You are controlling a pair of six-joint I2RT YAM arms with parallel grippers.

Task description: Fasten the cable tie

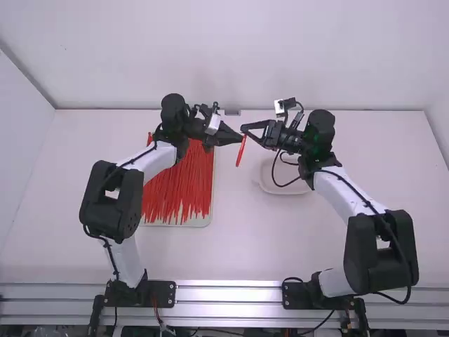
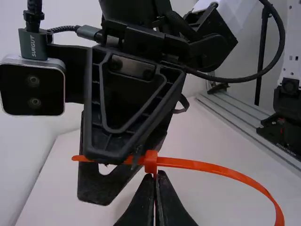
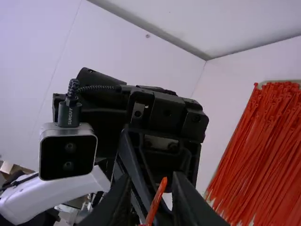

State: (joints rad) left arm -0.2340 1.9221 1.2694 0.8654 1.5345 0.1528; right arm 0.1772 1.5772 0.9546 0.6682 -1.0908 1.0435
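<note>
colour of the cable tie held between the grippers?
Orange-red. Shows best in the left wrist view, where the cable tie curves away.

Orange cable tie hanging in mid-air between both grippers, drooping below meeting fingertips as short slanted strip. Square head sitting pinched at tips of left gripper, fingers pressing tight together under it. Short end sticking out past head, running to tip of right gripper, whose fingers are closing on it. Long strap bending away from head in downward arc.
</note>
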